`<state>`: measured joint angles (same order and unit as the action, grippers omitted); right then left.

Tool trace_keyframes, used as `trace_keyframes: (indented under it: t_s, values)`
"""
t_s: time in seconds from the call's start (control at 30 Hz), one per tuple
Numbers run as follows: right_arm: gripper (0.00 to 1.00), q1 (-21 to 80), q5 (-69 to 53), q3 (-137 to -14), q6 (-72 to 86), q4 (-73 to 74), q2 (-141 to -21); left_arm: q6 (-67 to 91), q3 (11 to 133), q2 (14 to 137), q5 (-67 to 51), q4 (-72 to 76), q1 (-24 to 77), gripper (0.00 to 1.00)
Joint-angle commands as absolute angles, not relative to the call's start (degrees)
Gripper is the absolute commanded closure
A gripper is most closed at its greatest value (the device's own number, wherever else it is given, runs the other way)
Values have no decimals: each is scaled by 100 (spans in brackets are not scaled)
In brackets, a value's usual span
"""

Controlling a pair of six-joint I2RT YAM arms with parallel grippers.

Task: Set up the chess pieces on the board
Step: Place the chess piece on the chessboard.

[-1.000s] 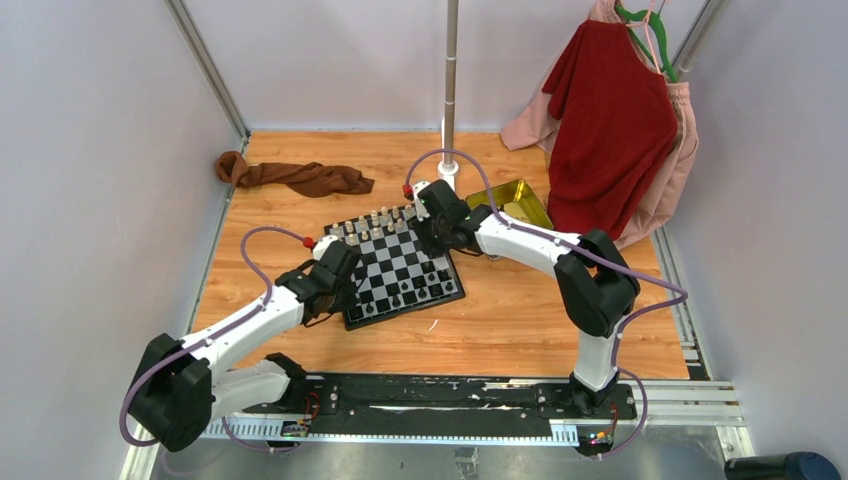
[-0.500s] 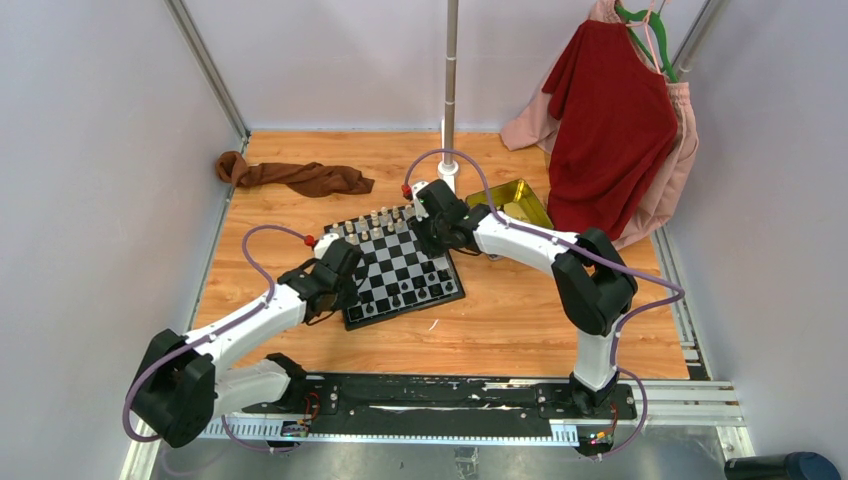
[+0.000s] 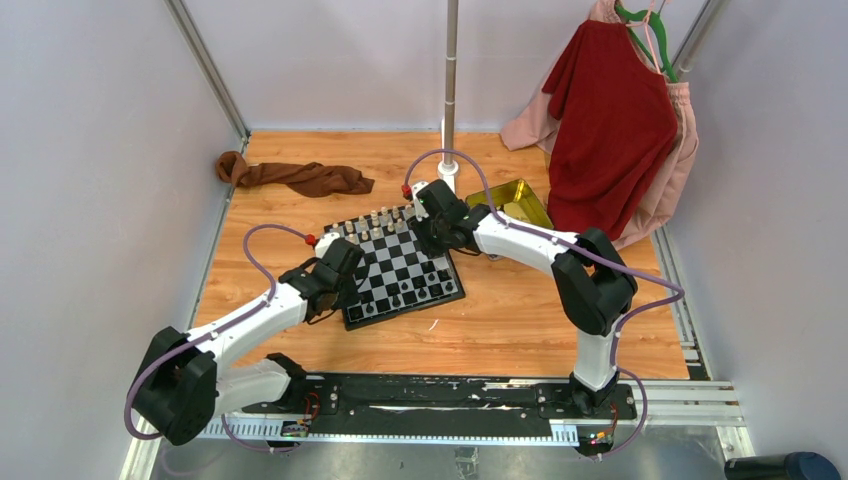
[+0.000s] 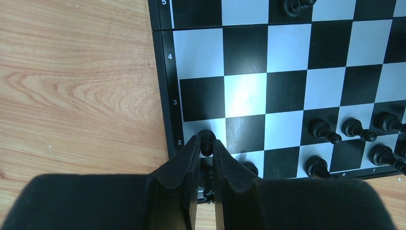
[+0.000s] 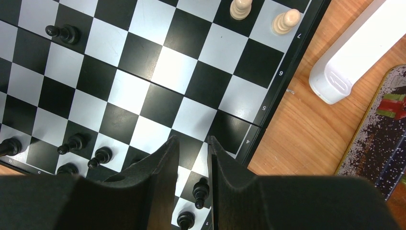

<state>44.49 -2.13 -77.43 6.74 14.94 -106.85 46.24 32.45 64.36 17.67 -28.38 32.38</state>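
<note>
Glossy checkered board (image 3: 400, 268) lies mid-tabletop (image 3: 520, 320) on pale wood grain, with turned cream pieces (image 3: 378, 220) along its far rows and black pieces (image 4: 325, 130) on the near ones. Just off its far right corner sits a square gold tin (image 3: 520, 195), contents unclear. The left hand (image 4: 206, 140) pinches a round-headed black pawn (image 4: 207, 144) at the board's left edge. The right hand (image 5: 192, 140), fingers spread, hovers over the right edge.

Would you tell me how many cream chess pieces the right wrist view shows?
2: one cream piece at the top edge, another cream piece right of it; others may be hidden.
</note>
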Motion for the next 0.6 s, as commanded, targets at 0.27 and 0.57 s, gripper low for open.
trace_keyframes:
  t_s: [0.27,0.57]
  values:
    - [67,4507,-289,-7974,693,1651,-10801,4623,3243,6387,1789,-3173,3277,75]
    - [66,4508,-385,-8101,620,1695,-10841,4649,3280,6355,1840,-3176,3278,61]
